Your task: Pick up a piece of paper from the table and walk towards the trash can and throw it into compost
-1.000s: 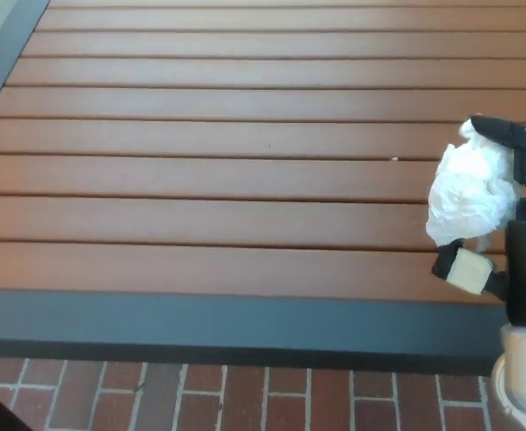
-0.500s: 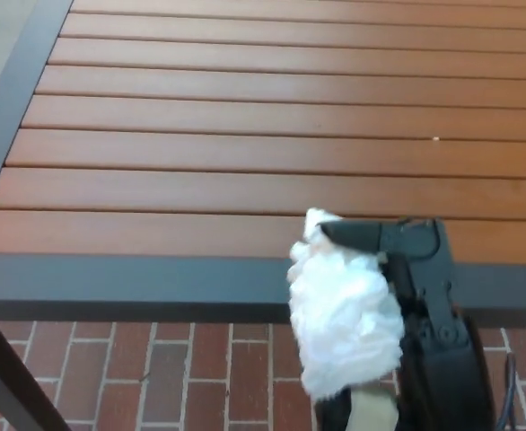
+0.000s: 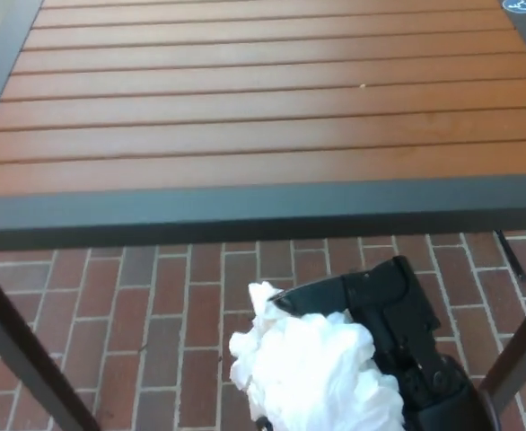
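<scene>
A crumpled white piece of paper [image 3: 310, 373] fills the bottom middle of the head view, held over the brick floor in front of the table's near edge. My right hand [image 3: 384, 314] is shut on it: one black finger lies across the top of the wad, and the black palm and wrist sit just to its right. No trash can shows in this view. My left hand is out of the picture.
The brown slatted table [image 3: 245, 117] with its dark metal frame [image 3: 245, 214] spans the upper half. Dark table legs slant down at the lower left [image 3: 21, 350] and lower right [image 3: 523, 346]. Red brick floor [image 3: 155, 305] lies below.
The view has shifted back from the table, so more brick floor shows. My right hand with the paper has come off the tabletop and now hangs higher, over the bricks.
</scene>
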